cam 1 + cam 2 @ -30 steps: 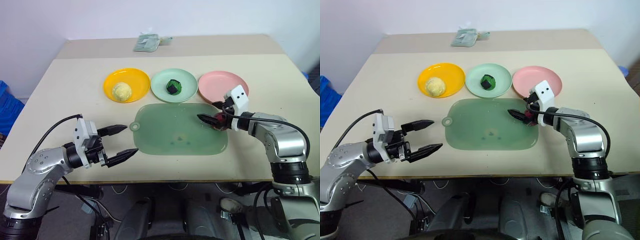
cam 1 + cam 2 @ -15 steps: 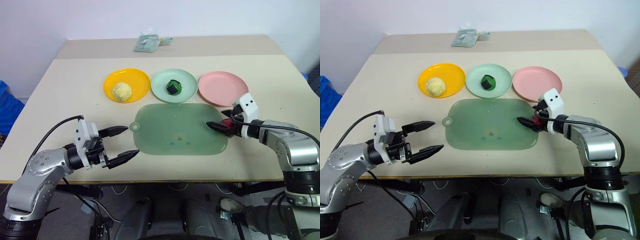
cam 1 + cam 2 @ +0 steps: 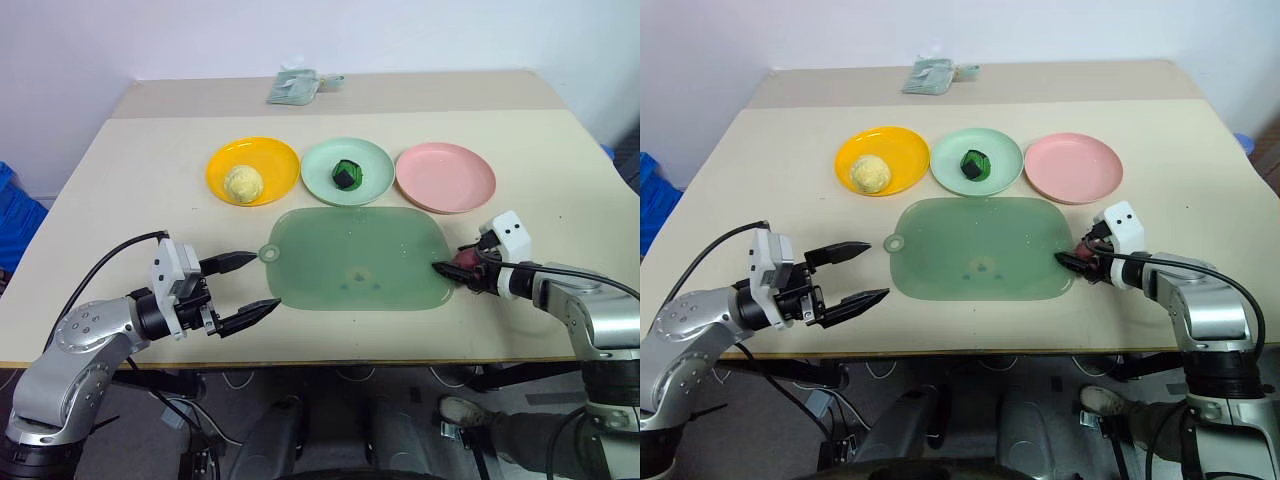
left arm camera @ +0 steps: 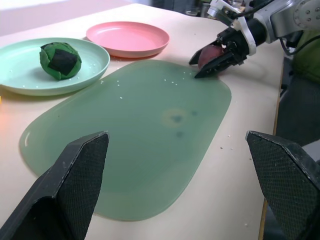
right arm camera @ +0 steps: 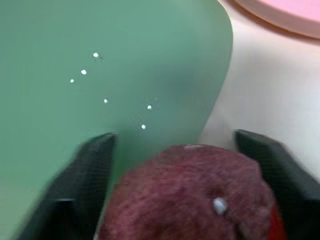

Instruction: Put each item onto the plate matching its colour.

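The dark red-purple lump [image 3: 464, 266] sits low at the right rim of the green mat [image 3: 350, 255], with my right gripper [image 3: 445, 270] shut on it. In the right wrist view the lump [image 5: 192, 192] is wedged between both fingers [image 5: 92, 167]. The pink plate [image 3: 446, 177] behind it holds nothing. A pale yellow lump [image 3: 243, 182] rests on the orange-yellow plate [image 3: 280, 158]. A dark green lump [image 3: 347, 174] lies on the mint green plate [image 3: 375, 170]. My left gripper [image 3: 266, 281] hovers open at the mat's left end, holding nothing.
A folded packet [image 3: 295, 85] lies at the table's far edge. A blue bin [image 3: 15, 215] stands off the table's left side. The near table edge runs just below both grippers.
My right gripper has moved right and toward the near edge, to the mat's right end, taking the red-purple lump with it. Its fingers have narrowed on the lump. The left arm stayed still.
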